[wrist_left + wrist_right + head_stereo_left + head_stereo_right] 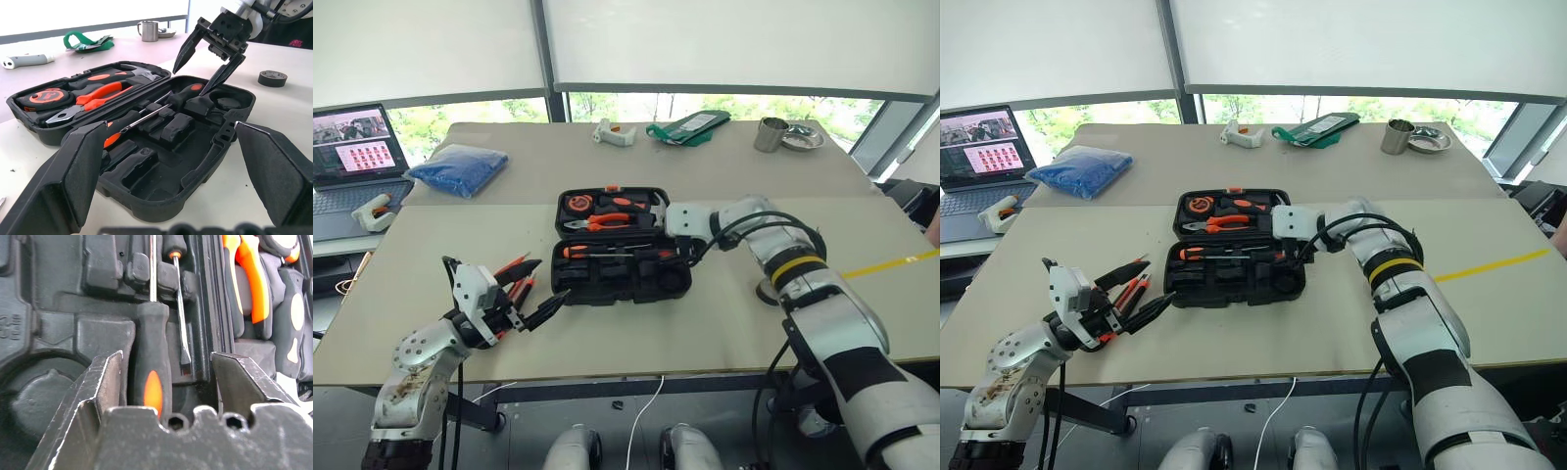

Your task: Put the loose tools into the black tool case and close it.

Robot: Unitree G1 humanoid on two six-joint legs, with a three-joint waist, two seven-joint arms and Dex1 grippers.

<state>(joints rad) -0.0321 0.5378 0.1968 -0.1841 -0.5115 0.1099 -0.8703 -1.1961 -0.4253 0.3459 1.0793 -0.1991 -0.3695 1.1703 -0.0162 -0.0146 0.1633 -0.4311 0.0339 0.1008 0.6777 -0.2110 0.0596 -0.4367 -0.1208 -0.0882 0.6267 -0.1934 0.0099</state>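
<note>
The black tool case lies open at the table's middle. Pliers, a hammer and a tape measure fill its far half. My right gripper hangs open over the right end of the near half. Its fingers stand apart on either side of a black screwdriver handle with an orange oval that rests in its slot. A second screwdriver's shaft lies beside it. My left gripper is open left of the case, above orange-handled loose tools on the table. A small grey tape roll sits on the table right of the case.
A blue bag and a laptop are at the far left. A white object, a green pouch, a metal cup and a dish line the far edge. Yellow tape marks the right.
</note>
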